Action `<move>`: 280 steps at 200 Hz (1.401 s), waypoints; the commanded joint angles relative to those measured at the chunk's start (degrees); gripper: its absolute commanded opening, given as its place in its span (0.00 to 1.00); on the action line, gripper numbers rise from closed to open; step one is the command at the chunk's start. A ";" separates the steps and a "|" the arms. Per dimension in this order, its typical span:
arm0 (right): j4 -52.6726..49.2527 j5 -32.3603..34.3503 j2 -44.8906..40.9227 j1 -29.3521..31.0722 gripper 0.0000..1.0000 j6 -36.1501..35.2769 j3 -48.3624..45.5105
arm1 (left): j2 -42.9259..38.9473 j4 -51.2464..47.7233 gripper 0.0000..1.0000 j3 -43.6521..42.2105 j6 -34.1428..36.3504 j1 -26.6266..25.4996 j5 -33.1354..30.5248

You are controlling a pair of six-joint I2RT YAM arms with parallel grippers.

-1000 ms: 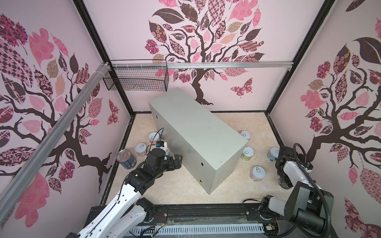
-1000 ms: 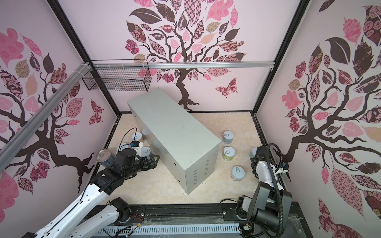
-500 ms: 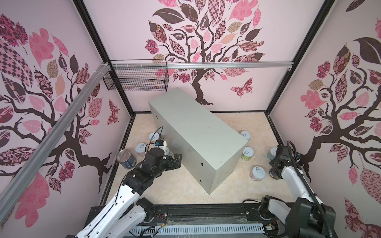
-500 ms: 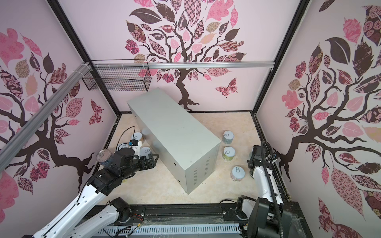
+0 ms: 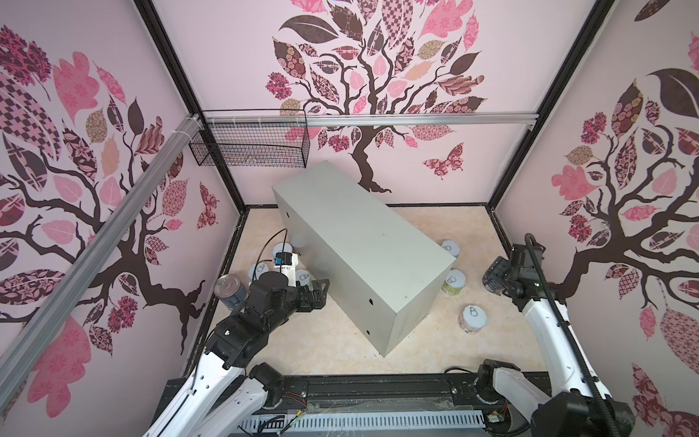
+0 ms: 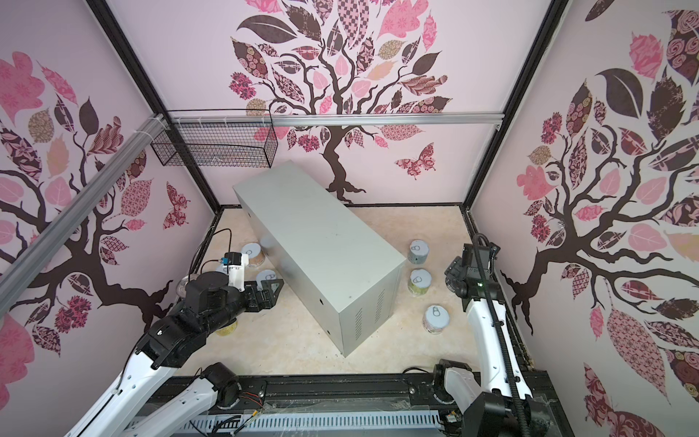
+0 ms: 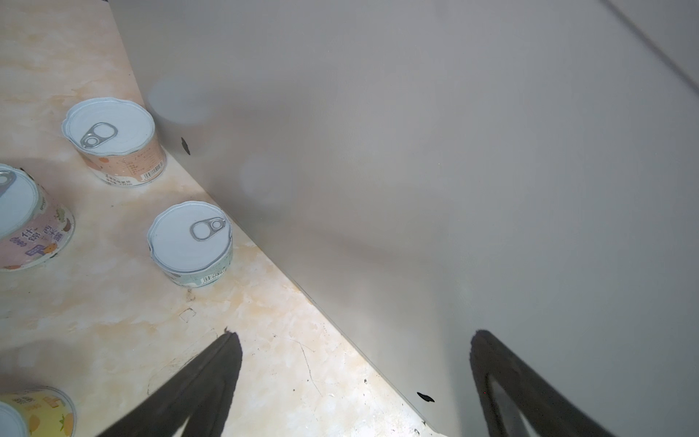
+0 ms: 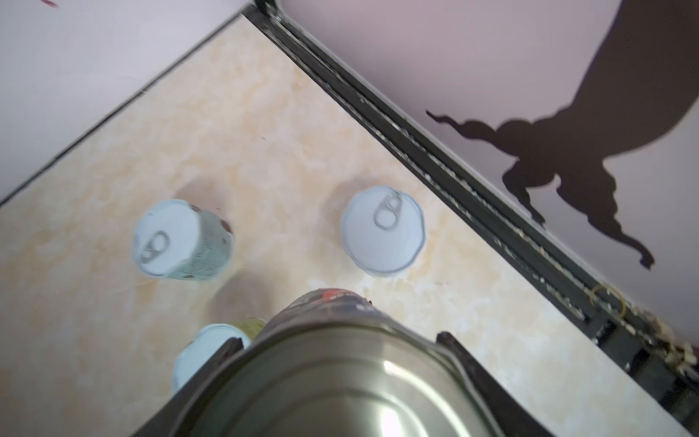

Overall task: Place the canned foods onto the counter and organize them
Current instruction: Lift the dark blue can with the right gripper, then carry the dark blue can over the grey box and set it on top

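While your right claw (image 8: pixel 336 340) is clamped on a tall can (image 8: pixel 340 386) near the right wall, with a jaw on each side below its silver top, your left claw (image 7: pixel 355 336) stands wide apart and holds nothing. One of its fingers (image 7: pixel 212 378) hangs over the floor (image 5: pixel 333 340). Its partner hangs in front of the long side of the counter (image 5: pixel 363 242), close to the bottom edge.

The counter sits slantwise, its far end near the back wall and its near corner pointing at the front rail (image 5: pixel 378 386). You have open floor between that corner and the rail, and a wider strip along each long side. Three left cans (image 5: pixel 258 270) stand in the left strip, two of them almost at the counter's foot. A second tall can (image 5: pixel 230 289) stands by the left wall. Three right cans (image 5: pixel 455 282) line the right strip.

In both top views the held can shows only as a dark shape under the wrist. Its base is off the floor. A white-lidded can (image 8: pixel 382 229) stands just beyond it by the wall track, and you cannot pick it out from above. A yellow can (image 6: pixel 227 329) peeks from under your left arm. The right wrist view is blurred and its labels are unreadable.
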 commanded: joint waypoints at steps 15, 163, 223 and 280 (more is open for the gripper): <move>-5.04 -3.12 4.99 4.35 0.34 -4.91 16.66 | -1.18 -2.19 0.98 4.34 2.76 -0.16 1.02; -32.10 -4.19 22.44 24.87 0.32 -16.71 67.87 | -1.21 -8.19 0.98 9.84 5.88 -0.07 3.31; -35.17 -5.80 27.18 32.34 0.32 -18.21 78.14 | -0.20 -7.04 0.97 9.40 6.94 -0.08 5.85; -37.13 -1.59 34.18 44.81 0.32 -19.71 87.97 | 0.68 -8.42 0.97 11.61 7.90 -0.17 6.13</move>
